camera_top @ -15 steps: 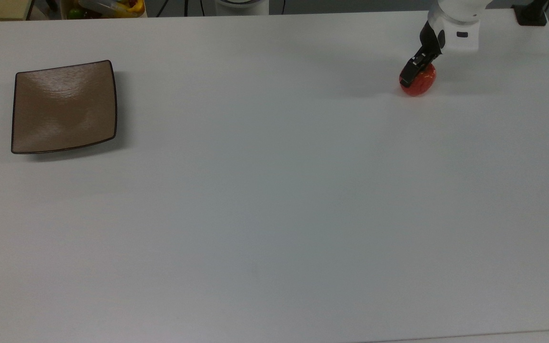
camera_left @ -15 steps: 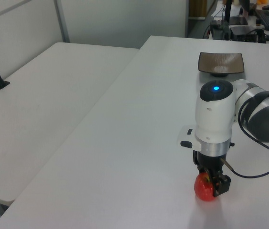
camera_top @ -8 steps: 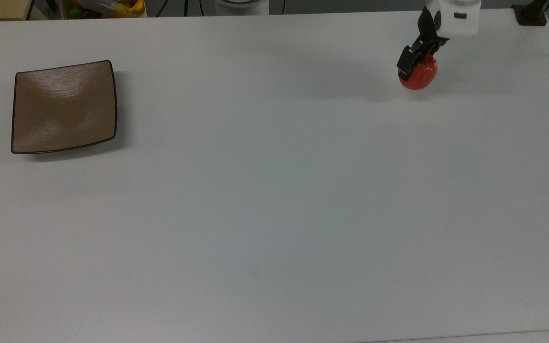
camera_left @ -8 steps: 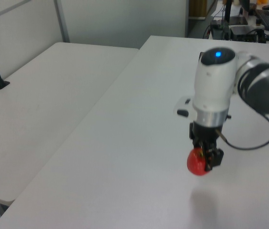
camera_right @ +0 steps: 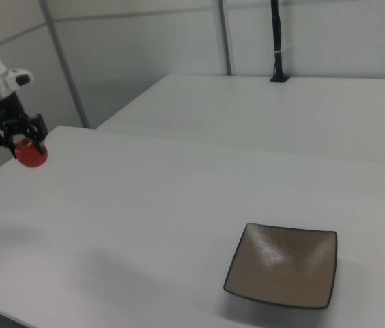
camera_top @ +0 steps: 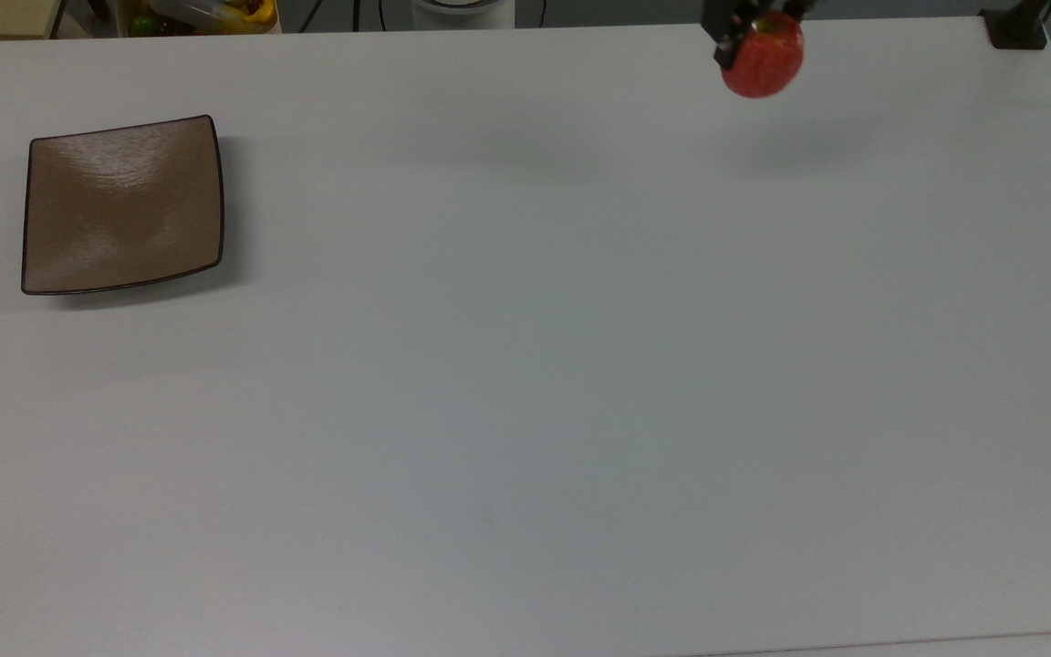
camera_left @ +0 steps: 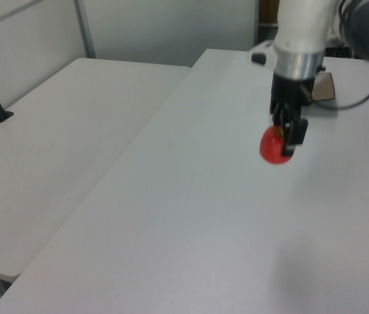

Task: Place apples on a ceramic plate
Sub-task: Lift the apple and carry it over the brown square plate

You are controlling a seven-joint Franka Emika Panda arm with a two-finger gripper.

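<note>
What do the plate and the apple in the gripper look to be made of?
The plate: probably glazed ceramic, tan-brown with a thin dark rim; bright glare patches suggest a glossy finish. The apple, held by the gripper: red speckled skin with a slight sheen; real fruit or plastic replica, I cannot tell.

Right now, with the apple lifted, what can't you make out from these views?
- Gripper in the top view: cut off by the upper edge.
- Plate in the left view: mostly behind the arm.
- Apple in the left view: its right side covered by a finger.
</note>
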